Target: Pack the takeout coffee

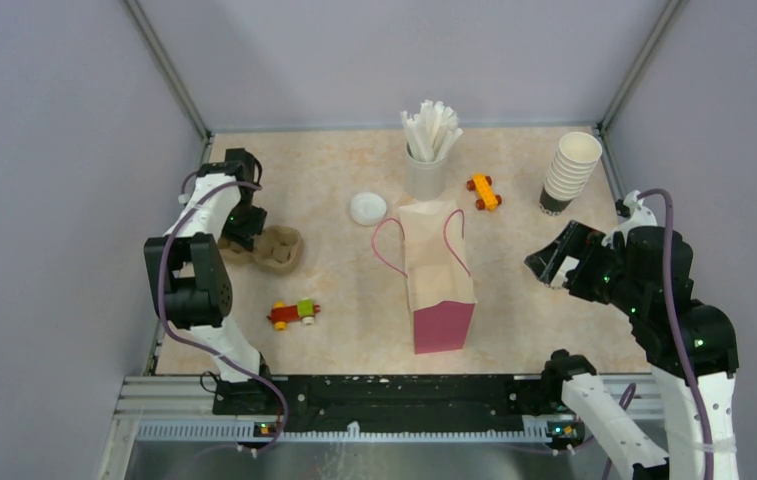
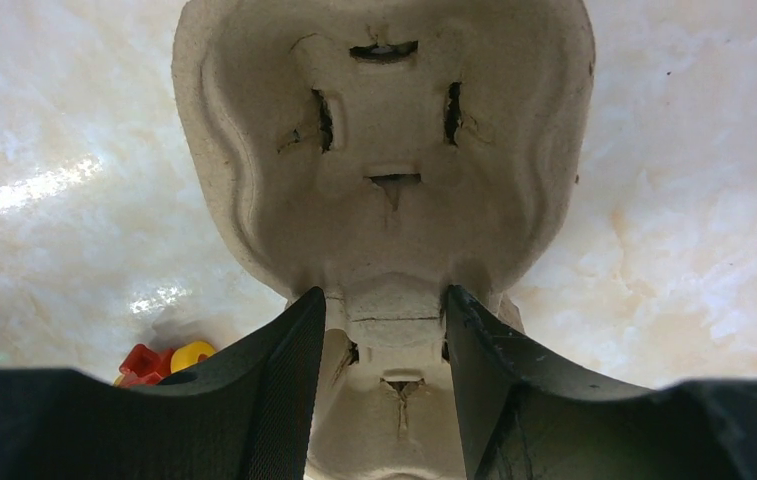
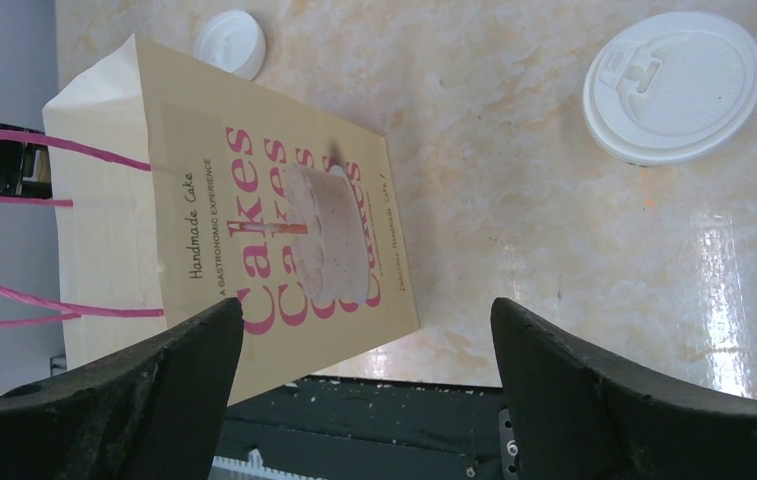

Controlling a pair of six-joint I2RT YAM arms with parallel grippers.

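At left, left gripper [image 2: 384,300] is closing on cardboard tray's centre ridge; the soft pulp may tear or slip. Right gripper [image 3: 366,310] gapes wide, empty.

Tabletop [image 3: 514,200] is shining glossy, marble-patterned | cup tray [image 2: 384,150] is looking like rough, matt moulded cardboard | bag [image 3: 254,200] is showing smooth matt paper, pink cord handles [image 3: 54,149] | lid [image 3: 672,85] is gleaming as smooth white plastic
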